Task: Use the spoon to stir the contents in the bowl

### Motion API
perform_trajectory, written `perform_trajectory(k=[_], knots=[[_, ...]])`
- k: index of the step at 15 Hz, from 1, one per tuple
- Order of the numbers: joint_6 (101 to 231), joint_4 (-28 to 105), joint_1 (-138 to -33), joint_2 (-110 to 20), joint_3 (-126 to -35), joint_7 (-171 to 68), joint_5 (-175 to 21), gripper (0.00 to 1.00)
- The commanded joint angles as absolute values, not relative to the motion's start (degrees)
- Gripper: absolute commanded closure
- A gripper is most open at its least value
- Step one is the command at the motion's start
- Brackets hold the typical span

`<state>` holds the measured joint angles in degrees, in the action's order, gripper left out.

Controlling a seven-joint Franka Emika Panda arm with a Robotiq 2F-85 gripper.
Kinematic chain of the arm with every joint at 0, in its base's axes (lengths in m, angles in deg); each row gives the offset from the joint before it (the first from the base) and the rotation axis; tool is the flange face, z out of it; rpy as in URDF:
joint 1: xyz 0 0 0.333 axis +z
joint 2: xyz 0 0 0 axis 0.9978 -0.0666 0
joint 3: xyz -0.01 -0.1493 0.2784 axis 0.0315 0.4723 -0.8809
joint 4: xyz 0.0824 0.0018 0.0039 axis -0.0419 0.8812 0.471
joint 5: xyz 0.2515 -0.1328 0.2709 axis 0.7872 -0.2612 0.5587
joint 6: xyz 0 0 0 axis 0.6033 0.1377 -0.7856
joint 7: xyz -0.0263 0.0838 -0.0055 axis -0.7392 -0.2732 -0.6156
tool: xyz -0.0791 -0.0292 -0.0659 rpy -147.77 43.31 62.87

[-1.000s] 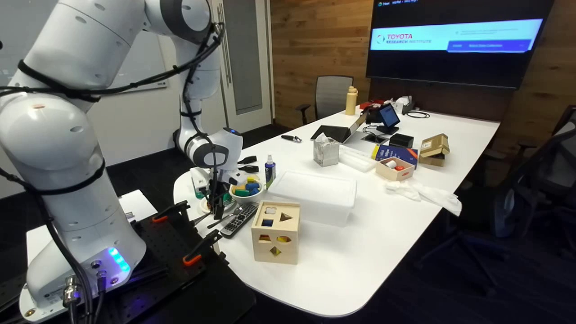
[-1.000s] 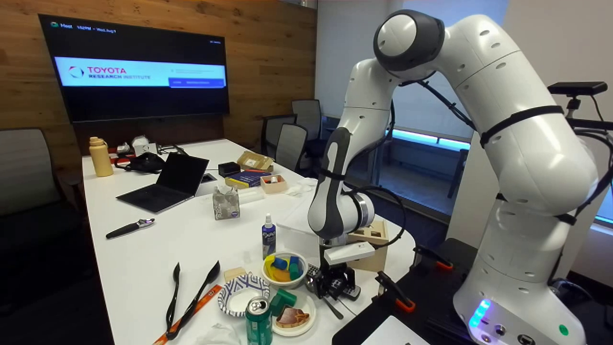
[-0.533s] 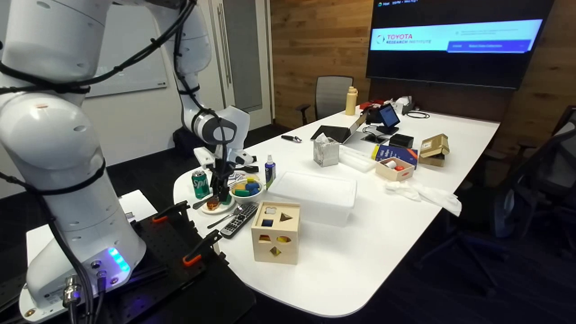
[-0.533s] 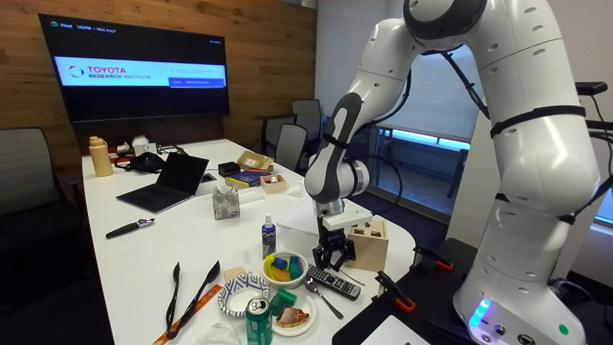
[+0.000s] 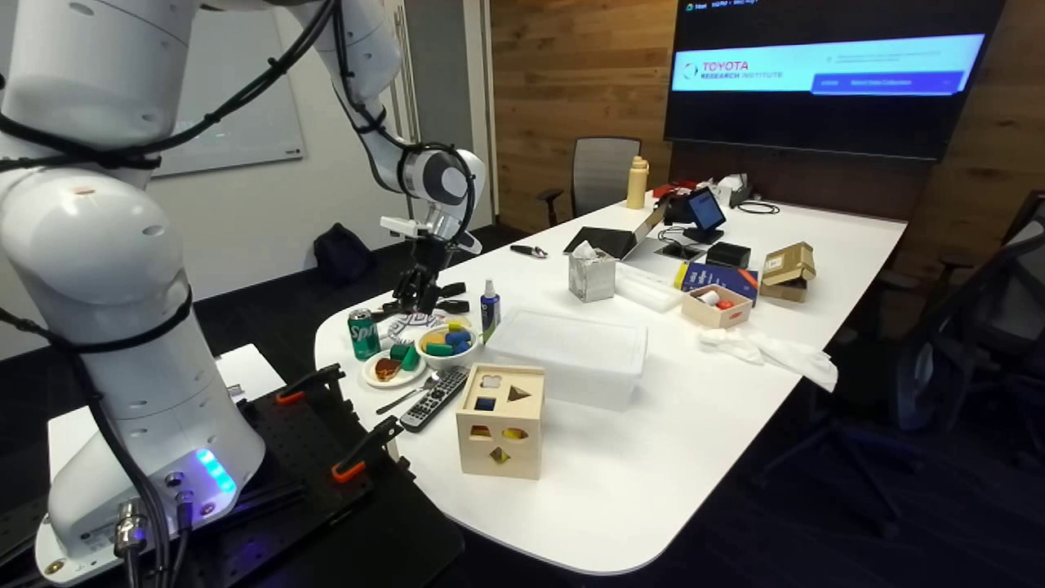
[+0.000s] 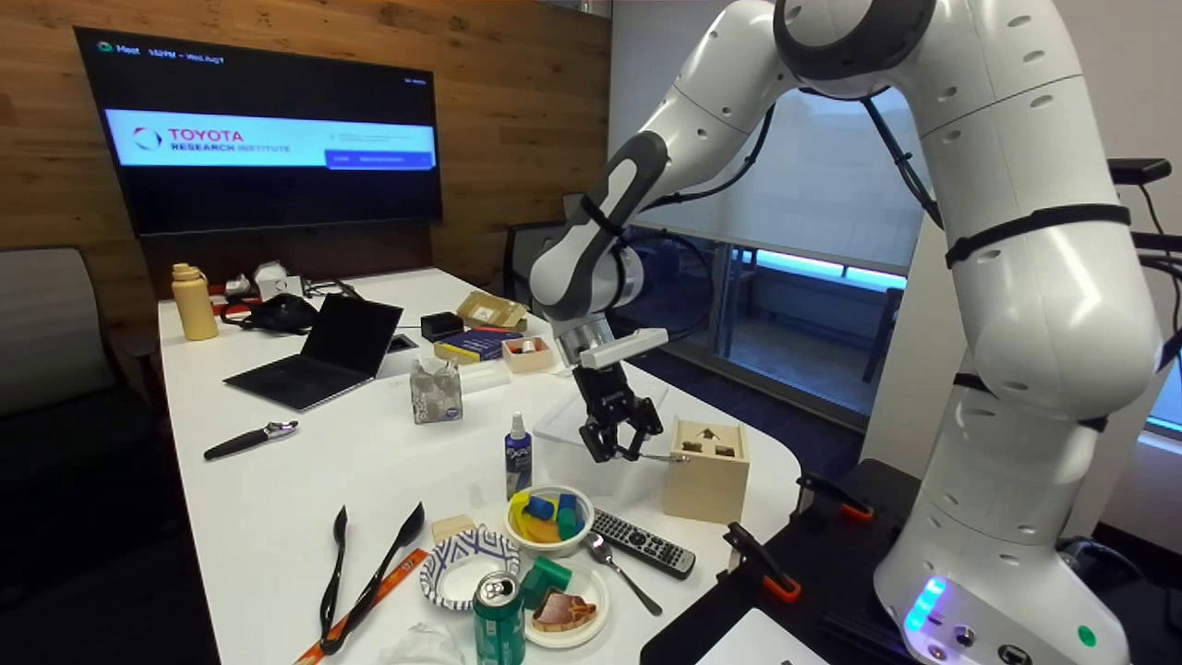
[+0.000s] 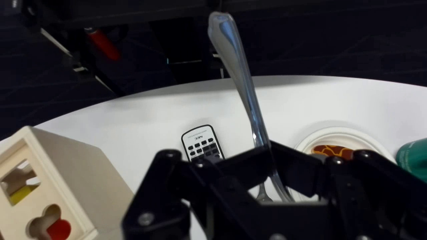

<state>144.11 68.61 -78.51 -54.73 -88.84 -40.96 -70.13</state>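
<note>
My gripper [image 6: 617, 456] hangs in the air, tilted, shut on the handle of a silver utensil [image 7: 242, 76]. The handle slants up between the fingertips in the wrist view; its head is hidden behind the gripper, so spoon or fork I cannot tell. Another metal spoon [image 6: 623, 577] lies on the table beside the remote. A round white bowl [image 6: 513, 545] holds several coloured blocks, and next to it sits a blue-and-white patterned bowl [image 6: 434, 591]. In an exterior view the gripper [image 5: 416, 300] appears above and behind the white bowl [image 5: 447, 359], apart from it.
Around the bowls stand a green can [image 6: 499, 621], a plate [image 6: 600, 621] with toy food, a remote [image 6: 646, 545] and a blue spray bottle [image 6: 519, 457]. A lidded plastic box [image 5: 567, 351] and a wooden cube [image 5: 500, 433] stand nearby. Black utensils [image 6: 379, 577] lie further off.
The gripper has risen from low over the remote and spoon and swung away from the robot's base, carrying the silver utensil. The things on the table look unmoved.
</note>
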Motion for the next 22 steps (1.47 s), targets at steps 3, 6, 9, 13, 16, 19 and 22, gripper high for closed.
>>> perform_trajectory(k=[3, 6, 9, 13, 16, 19, 22], knots=[[131.7, 50.1, -77.3, -69.5, -89.4, -45.8, -71.3, 1.00], [129.7, 42.6, -76.7, -77.6, -89.3, -48.0, -71.6, 1.00], [127.5, 36.1, -76.2, -83.7, -89.2, -48.8, -71.7, 1.00], [123.2, 28.7, -75.6, -89.0, -89.4, -49.2, -71.9, 1.00], [117.3, 22.6, -75.6, -92.9, -89.7, -50.8, -71.6, 1.00], [111.8, 16.2, -75.3, -97.1, -90.0, -52.2, -71.7, 1.00], [108.1, 10.3, -74.8, -101.1, -89.8, -52.6, -71.8, 1.00]])
